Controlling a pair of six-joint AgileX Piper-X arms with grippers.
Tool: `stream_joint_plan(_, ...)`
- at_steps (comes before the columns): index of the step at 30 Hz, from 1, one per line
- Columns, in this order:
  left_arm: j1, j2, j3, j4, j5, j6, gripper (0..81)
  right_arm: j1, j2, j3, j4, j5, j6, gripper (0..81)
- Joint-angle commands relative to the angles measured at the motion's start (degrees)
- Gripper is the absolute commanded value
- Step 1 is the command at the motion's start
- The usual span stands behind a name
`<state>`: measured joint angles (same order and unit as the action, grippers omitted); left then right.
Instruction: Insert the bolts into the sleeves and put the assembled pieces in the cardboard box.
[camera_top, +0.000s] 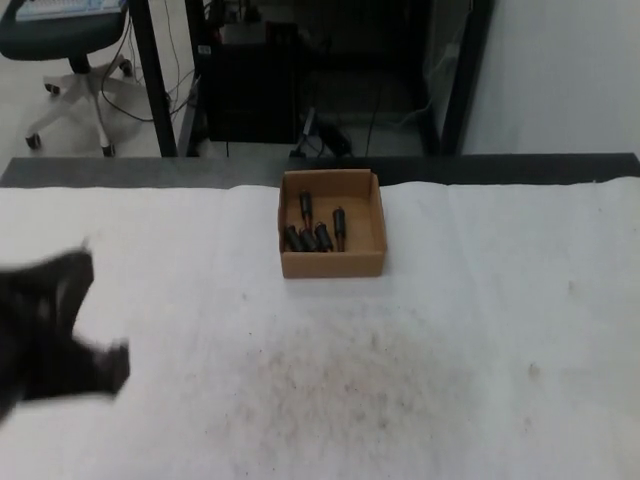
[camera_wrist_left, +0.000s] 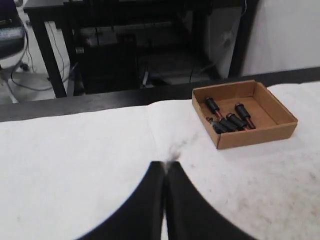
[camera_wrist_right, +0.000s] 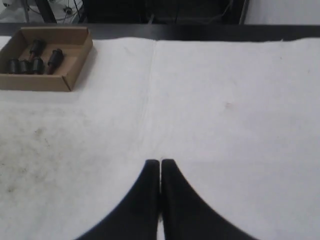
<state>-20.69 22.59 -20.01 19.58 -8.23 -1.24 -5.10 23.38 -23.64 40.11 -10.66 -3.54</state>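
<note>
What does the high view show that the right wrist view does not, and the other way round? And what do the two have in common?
High view: a dark arm at the left edge, low over the table, and an office chair's seat in the room behind. Right wrist view: the right gripper, its fingers shut with nothing between them, above the white cloth. Both: the cardboard box with five dark pieces lying in it, and the white cloth around the box.
</note>
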Motion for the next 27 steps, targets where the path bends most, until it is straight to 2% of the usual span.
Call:
stream_joint_plan(1,-0.16,-6.16,7.12,-3.58,-1.16,-0.53,0.3,-0.14,-0.26,1.29,1.27,0.03,0.56,0.2)
stream_joint_plan(7,-0.16,-12.5,14.28,-4.43,-1.16,-0.53,0.3,-0.14,-0.26,6.55,-0.46,0.8,2.67,0.2)
stream_joint_plan(11,-0.16,-12.5,16.45,-4.43,-1.16,-1.13,0.3,-0.14,-0.26,7.86,-3.08,2.21,2.67,0.2)
stream_joint_plan(16,-0.16,-12.5,19.0,-4.43,-1.16,-6.93,0.3,-0.14,-0.26,10.17,-6.21,1.52,3.04,0.2)
stream_joint_plan(27,-0.16,-12.5,20.01,-3.66,-1.16,-6.96,0.3,-0.14,2.11,16.97,-12.28,1.29,3.95,0.2)
